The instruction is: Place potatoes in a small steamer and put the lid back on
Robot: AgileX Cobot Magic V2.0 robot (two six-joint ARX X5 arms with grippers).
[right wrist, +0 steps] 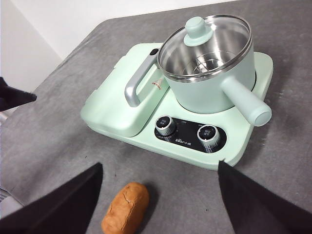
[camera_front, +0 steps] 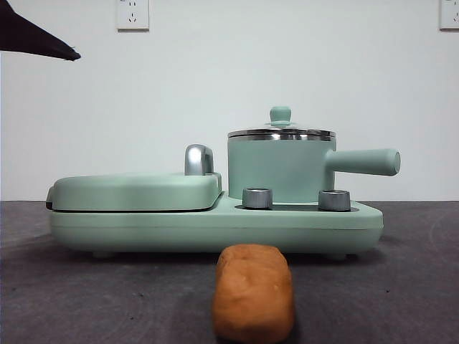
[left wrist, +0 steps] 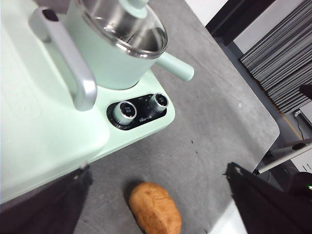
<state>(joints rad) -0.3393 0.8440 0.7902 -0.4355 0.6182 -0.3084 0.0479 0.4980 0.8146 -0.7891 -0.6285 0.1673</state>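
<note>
The oblong orange-brown potato (camera_front: 253, 290) with its matte, bumpy skin is lying on the dark grey table (camera_front: 401, 287), just in front of the mint-green cooker base (camera_front: 215, 226) and not touching it. It is lying roughly below the griddle-side one of the two steel dials (right wrist: 187, 130) on the black control panel.

Behind the dials, the small mint-green cylindrical steamer pot (camera_front: 280, 172) with a steel rim is sitting on the base, its straight side handle (camera_front: 366, 162) sticking out to one side. The round clear glass lid (right wrist: 207, 46) with the mint-green knob (camera_front: 280, 115) is resting on the pot, closing it; through the glass the steel inside is showing, with no potato in it. Beside the pot, the flat mint-green griddle cover (camera_front: 136, 190) with its chrome handle (camera_front: 199, 159) is lying shut.

The left gripper (left wrist: 156, 195) is hovering high up to the left of the potato with its black jaws spread wide and nothing between them. The right gripper (right wrist: 161, 195) is also hanging above the table near the potato, jaws spread apart and empty.

Judging from this, no step is done yet: the lid is blocking the pot. The next move probably calls for one gripper pinching the small knob and lifting the lid clear, while the other is descending over the potato.
</note>
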